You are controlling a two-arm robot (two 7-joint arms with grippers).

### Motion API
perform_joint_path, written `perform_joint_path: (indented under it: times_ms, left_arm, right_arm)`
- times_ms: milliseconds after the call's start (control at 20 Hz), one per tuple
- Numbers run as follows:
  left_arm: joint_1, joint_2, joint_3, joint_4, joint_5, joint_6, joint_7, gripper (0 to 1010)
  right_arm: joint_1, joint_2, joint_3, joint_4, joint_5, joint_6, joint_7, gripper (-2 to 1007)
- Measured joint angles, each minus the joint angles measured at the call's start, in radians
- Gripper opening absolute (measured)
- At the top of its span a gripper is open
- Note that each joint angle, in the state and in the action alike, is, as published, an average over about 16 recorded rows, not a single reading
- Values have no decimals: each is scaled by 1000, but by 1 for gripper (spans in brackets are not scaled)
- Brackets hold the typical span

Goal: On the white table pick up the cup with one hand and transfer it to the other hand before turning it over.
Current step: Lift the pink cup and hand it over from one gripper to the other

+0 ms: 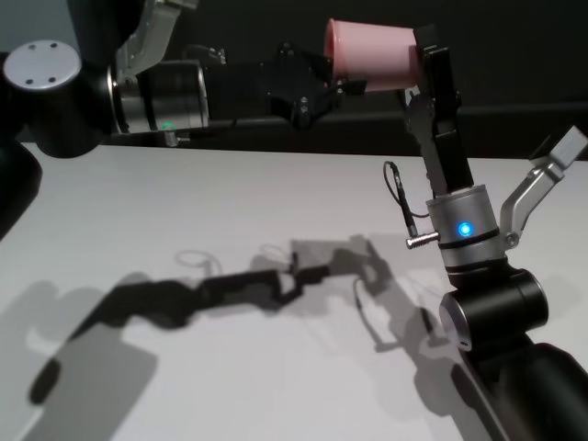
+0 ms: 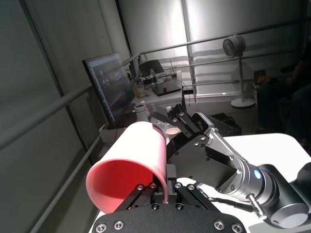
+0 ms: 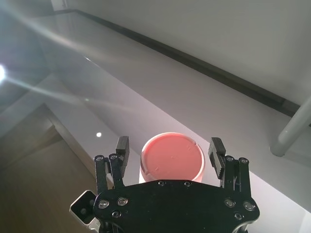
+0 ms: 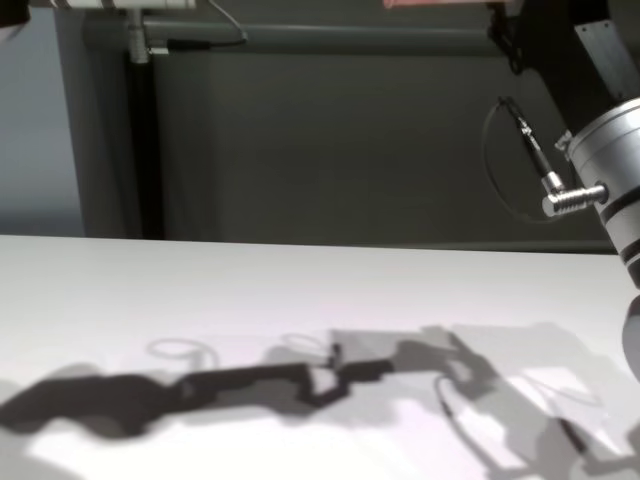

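The pink cup (image 1: 372, 55) hangs on its side high above the white table (image 1: 230, 202). My left gripper (image 1: 342, 87) reaches in from the left and is shut on the cup's rim wall; in the left wrist view the cup's (image 2: 141, 155) open mouth faces the camera, with its rim pinched by that gripper (image 2: 163, 191). My right gripper (image 1: 424, 60) rises from the right and stands open at the cup's closed end. In the right wrist view the cup's base (image 3: 171, 158) sits between the spread fingers (image 3: 217, 148), a gap showing on each side.
Both arms cast long shadows across the table (image 4: 200, 290). A black cable loop (image 1: 397, 188) hangs off the right wrist. Behind the table runs a dark wall. The left wrist view shows a monitor (image 2: 109, 82) and a fan (image 2: 234, 46) far off in the room.
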Motion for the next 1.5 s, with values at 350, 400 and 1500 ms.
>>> perform_joint_path:
  times_ms: [350,400,1500]
  left_arm:
    - [0,0,0,0,0,0,0,49]
    - [0,0,0,0,0,0,0,49]
    - [0,0,0,0,-1,0,0,50]
  right_arm:
    - [12,4,-15,12,16,-7,-4,1001]
    - [14,6,-18,13,18,-8,-4,1001]
    - [18,19,-41,15,37,-8,-1,910]
